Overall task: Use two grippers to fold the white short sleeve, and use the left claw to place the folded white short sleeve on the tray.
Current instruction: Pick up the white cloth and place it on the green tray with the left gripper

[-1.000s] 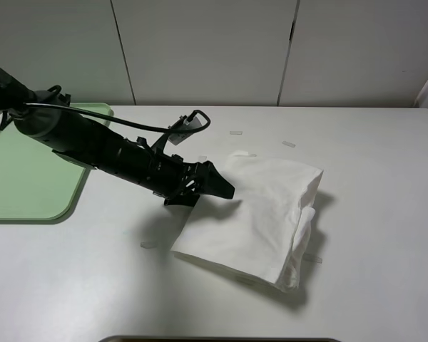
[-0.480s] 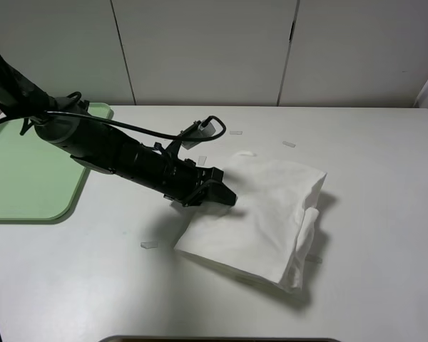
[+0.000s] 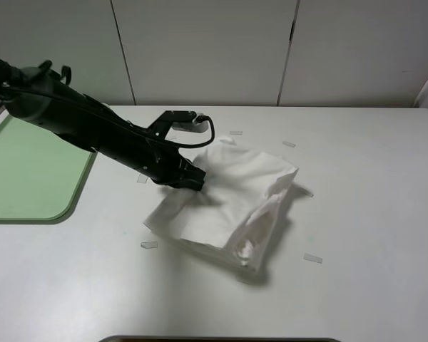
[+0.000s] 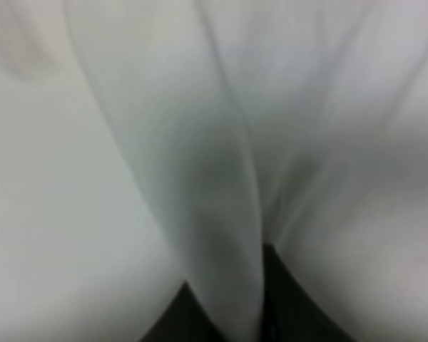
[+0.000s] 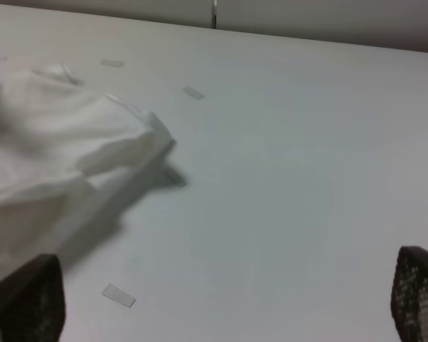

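Observation:
The white short sleeve [image 3: 235, 189] lies folded and bunched on the table's middle, its left edge lifted. My left gripper [image 3: 192, 181], on the black left claw reaching in from the upper left, is shut on that edge. In the left wrist view, white cloth [image 4: 200, 142] fills the frame, pinched in a ridge between the dark jaws of the left gripper [image 4: 246, 317]. The pale green tray [image 3: 28, 178] lies at the far left, apart from the shirt. My right gripper [image 5: 225, 296] is open with nothing between its fingers, right of the shirt [image 5: 50, 157]; the high view does not show it.
Small pale tape strips lie scattered on the white table: two [image 3: 312, 258] right of the shirt, one [image 3: 149, 244] at its lower left, others [image 3: 289, 144] behind it. White cabinet doors stand behind the table.
My left gripper went from open to shut on the shirt's left edge and drew back to the left. The shirt slid left and bunched up.

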You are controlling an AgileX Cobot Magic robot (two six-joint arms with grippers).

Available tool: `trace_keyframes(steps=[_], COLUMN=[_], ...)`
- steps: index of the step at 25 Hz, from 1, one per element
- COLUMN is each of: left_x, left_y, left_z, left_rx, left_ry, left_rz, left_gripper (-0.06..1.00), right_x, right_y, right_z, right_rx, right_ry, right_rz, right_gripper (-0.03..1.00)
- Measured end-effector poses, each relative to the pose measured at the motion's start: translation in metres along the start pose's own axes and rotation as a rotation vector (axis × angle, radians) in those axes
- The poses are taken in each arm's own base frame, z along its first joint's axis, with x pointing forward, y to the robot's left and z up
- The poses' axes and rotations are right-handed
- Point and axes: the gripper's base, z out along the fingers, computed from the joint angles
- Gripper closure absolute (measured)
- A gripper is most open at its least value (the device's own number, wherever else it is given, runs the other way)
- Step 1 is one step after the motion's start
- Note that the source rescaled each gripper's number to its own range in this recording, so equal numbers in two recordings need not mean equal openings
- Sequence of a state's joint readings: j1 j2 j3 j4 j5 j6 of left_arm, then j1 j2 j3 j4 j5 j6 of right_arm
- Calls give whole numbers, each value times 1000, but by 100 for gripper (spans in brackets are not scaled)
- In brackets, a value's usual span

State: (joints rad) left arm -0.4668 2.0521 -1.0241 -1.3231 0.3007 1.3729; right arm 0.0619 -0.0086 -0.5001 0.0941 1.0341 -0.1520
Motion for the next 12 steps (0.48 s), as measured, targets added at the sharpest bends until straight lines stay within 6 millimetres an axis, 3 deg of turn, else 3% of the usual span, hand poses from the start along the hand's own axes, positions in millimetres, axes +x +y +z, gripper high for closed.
trace_keyframes(steps=[6,9,12], left_x=[-19,-20,-18], left_y=[32,42,71], left_z=[-46,-56,-79], left_rx=[-198,-237,-331], left_ry=[-46,-40,-22], left_rz=[221,238,220], left_gripper=[90,90,90], right_x=[0,0,0], right_y=[0,0,0], right_z=[0,0,0], right_rx=[0,0,0], right_ry=[0,0,0], right_rz=[0,0,0], right_gripper=[-3,-3,-3])
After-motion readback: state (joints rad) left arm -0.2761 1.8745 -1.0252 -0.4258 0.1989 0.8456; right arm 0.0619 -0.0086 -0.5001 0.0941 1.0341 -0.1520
